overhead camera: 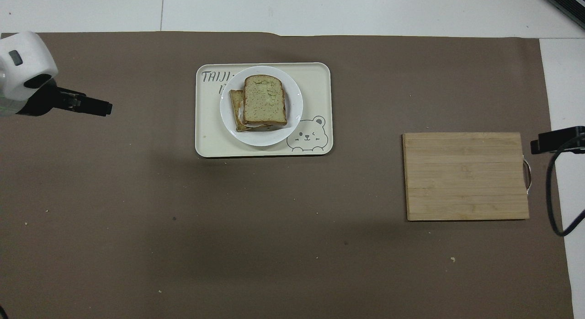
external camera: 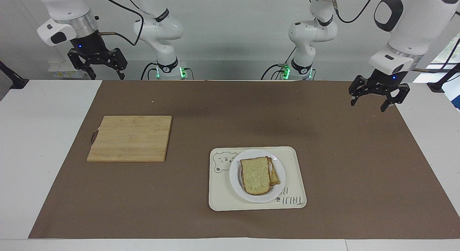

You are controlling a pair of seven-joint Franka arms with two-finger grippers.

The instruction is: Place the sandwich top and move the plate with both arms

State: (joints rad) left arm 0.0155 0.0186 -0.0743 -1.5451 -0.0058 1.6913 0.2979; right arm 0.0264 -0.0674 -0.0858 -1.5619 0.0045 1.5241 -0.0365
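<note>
Facing view shows a surface covered by a brown mat (external camera: 201, 222), with two white robot arms rising at the end where the robots stand. Taking the cream tray (external camera: 222, 200) with its bear drawing as the landmark: the tray lies flat on the mat, and the small white plate (external camera: 235, 182) sits on it. On the plate the sandwich top (external camera: 254, 174), a pale speckled slice with a brown crust, lies flat on a lower toast slice (external camera: 275, 176) whose edge sticks out from under it toward the left arm's end of the surface.

Both hands are well apart from the tray and touch nothing. The left hand (external camera: 370, 104) hangs in the air over the mat's edge, toward the left arm's end of the surface from the tray; its fingers are spread open and empty. The right hand (external camera: 105, 77) hangs raised above the surface, toward the right arm's end from the tray, also spread open and empty.

A wooden cutting board (external camera: 130, 138) lies flat on the mat, well apart from the tray, toward the right arm's end and a little nearer to the robots.

Overhead view shows the sandwich top (overhead camera: 264, 100) centred on the plate (overhead camera: 295, 127), with the left hand's (overhead camera: 93, 107) dark tip over bare mat, well clear of the tray (overhead camera: 208, 140).
</note>
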